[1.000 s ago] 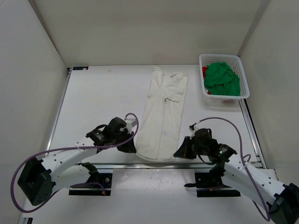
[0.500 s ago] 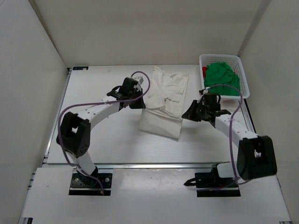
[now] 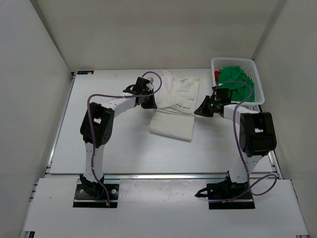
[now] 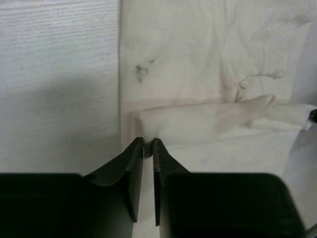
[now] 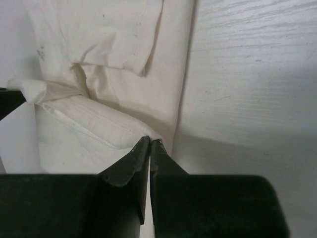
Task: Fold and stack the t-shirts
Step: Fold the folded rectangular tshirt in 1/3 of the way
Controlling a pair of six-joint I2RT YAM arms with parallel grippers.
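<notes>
Jaws of right gripper pinched shut on folded corner of cream-white t-shirt. Left gripper jaws barely parted at opposite corner, grip unclear. Shirt between both jaws, near half doubled over, creased, faintly smudged. Likely one fold left; green t-shirt, red t-shirt crumpled in basket beyond right jaws, untouched.

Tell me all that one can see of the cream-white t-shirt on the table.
The cream-white t-shirt is soft, slightly wrinkled cloth with small grey marks. It lies on the table, folded narrow, its near part doubled over toward the far end. The right gripper, shut, pinches one corner of the upper layer; the left gripper sits at the other corner, jaws a slit apart, grip unclear.
</notes>
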